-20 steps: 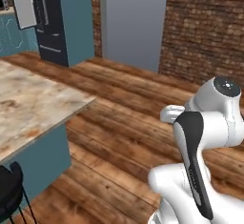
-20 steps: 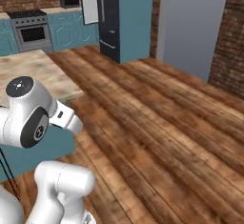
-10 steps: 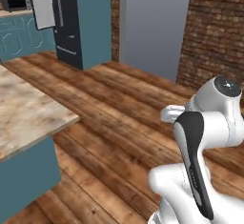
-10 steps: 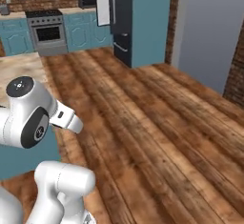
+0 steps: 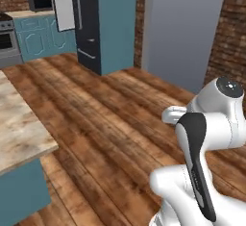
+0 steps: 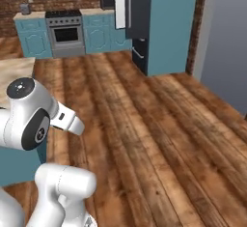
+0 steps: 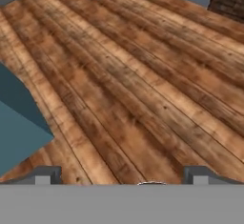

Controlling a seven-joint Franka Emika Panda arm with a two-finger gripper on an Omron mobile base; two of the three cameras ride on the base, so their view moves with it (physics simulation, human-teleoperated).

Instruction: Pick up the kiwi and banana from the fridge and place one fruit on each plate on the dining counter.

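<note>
Two fingertips spread wide, nothing between them, fridge far ahead.

My jaws [image 7: 121, 176] stand open over bare plank floor [image 7: 143, 85], tilted down, holding nothing. Well beyond them the fridge [image 5: 89, 25] stands against the far wall with its door [image 5: 62, 4] swung open; the kiwi and banana I cannot make out from here. To my left is the worktop [image 5: 19, 129] corner. Left of the fridge sits the stove [image 6: 66, 30]. Nothing blocks the floor, I judge.

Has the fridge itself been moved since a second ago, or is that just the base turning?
No. The fridge keeps its place against the teal cabinets beside it and the grey wall panel; the whole picture slid together, so the camera moved.
</note>
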